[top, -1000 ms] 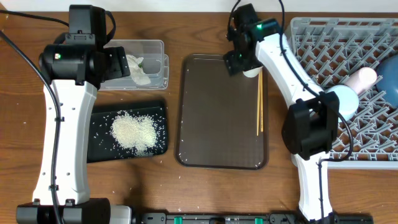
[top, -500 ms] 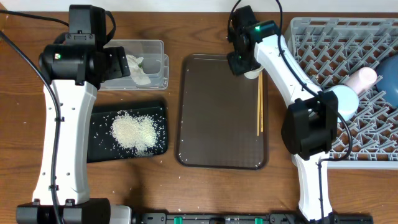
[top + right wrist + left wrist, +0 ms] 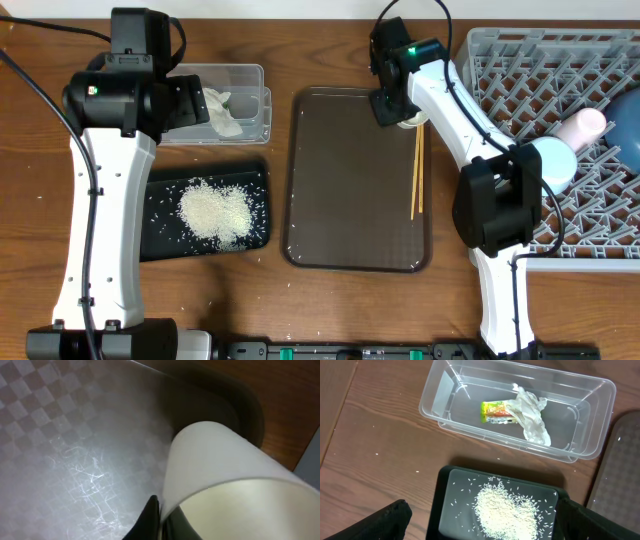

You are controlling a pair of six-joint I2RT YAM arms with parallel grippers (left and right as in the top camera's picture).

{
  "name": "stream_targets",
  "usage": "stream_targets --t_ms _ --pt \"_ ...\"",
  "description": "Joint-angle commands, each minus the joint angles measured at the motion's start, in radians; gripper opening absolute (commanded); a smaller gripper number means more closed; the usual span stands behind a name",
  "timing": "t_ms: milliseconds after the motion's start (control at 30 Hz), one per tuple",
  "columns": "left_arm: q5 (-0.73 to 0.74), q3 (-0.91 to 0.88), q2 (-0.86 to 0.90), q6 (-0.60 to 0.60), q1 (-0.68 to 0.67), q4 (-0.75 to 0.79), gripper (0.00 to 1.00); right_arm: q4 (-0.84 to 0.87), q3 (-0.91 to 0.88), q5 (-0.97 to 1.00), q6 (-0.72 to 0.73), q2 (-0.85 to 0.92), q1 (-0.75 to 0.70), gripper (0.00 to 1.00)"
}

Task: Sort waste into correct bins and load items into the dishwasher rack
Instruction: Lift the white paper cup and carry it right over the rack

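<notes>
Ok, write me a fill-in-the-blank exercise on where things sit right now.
The rice lies heaped on the ___ tray.
The napkin and wrapper lie inside the ___ tub.
The chopsticks lie on the ___ serving tray.
The right gripper grips the ___ cup.
Missing: black; clear; brown; white.

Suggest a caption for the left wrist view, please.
Napkin and wrapper in clear tub; rice heaped on black tray.
</notes>
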Motion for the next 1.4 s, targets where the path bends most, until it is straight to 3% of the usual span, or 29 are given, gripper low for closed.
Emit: stream_targets --t_ms 0,333,600,967,1367 --pt "-0.009 -0.001 -0.007 0.010 0.004 -0.003 0.96 -0.010 0.000 -0.033 0.034 -0.015 0.022 0.01" --pt "-0.009 -0.001 -0.007 0.010 0.004 -0.003 0.96 -0.040 0.007 -0.098 0.044 -0.274 -0.008 0.01" --pt "-0.009 -0.001 -0.007 0.010 0.004 -0.003 0.96 -0.141 0.006 -0.146 0.055 -0.465 -0.187 0.01" --pt "-0.009 -0.001 -0.007 0.010 0.004 -0.003 0.96 -0.411 0.004 -0.265 0.028 -0.499 -0.541 0.01" --pt "-0.009 -0.001 -0.007 0.010 0.004 -0.003 0.96 -0.453 0.003 -0.333 -0.035 -0.499 -0.811 0.01"
